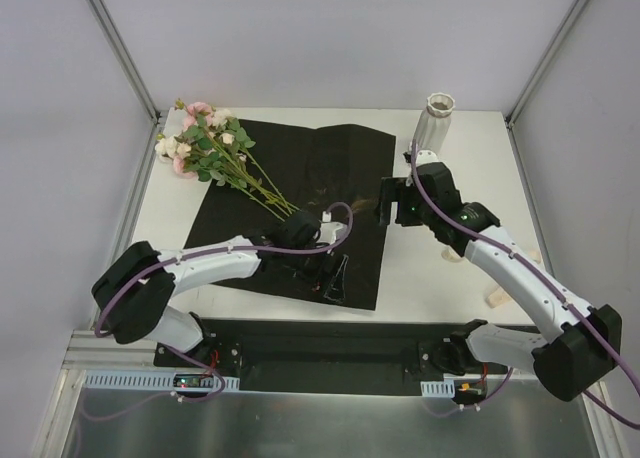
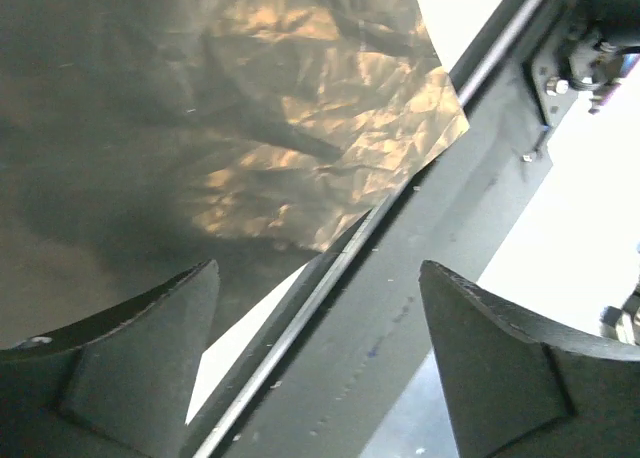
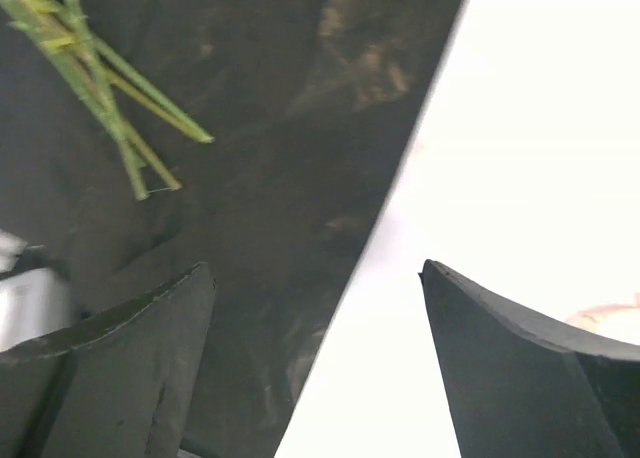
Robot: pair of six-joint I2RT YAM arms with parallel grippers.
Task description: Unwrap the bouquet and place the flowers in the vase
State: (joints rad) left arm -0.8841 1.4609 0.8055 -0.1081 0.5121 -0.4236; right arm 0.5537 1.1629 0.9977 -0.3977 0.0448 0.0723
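**Top external view**
- White table (image 1: 440, 268): everything you have listed stands or lies on it.
- Black wrapping sheet (image 1: 340, 168): glossy, opened out flat across the middle of the table.
- Flowers (image 1: 205, 143): pink, cream and white roses with green leaves on long thin green stems. They lie loose, with the blooms past the sheet's far left corner and the stems slanting in across the sheet.
- Vase (image 1: 437, 123): a tall white ribbed cylinder, upright at the far right of the table. It is off the sheet and well apart from the flowers.
- Left gripper (image 1: 328, 276): low over the sheet's near edge, nearer to you than the stem ends.
- Right gripper (image 1: 388, 200): at the sheet's right edge, on the near side of the vase.

**Left wrist view**
- Your left fingers (image 2: 130, 363) stand wide apart with nothing between them.
- Below them are the sheet's crinkled corner with golden glare on it, the black base plate (image 2: 420, 308) and a strip of table.

**Right wrist view**
- Your right fingers (image 3: 120, 368) are also spread wide and grip nothing.
- The sheet's edge runs between them, with bare table to its right.
- The green stem ends lie on the sheet at the upper left.
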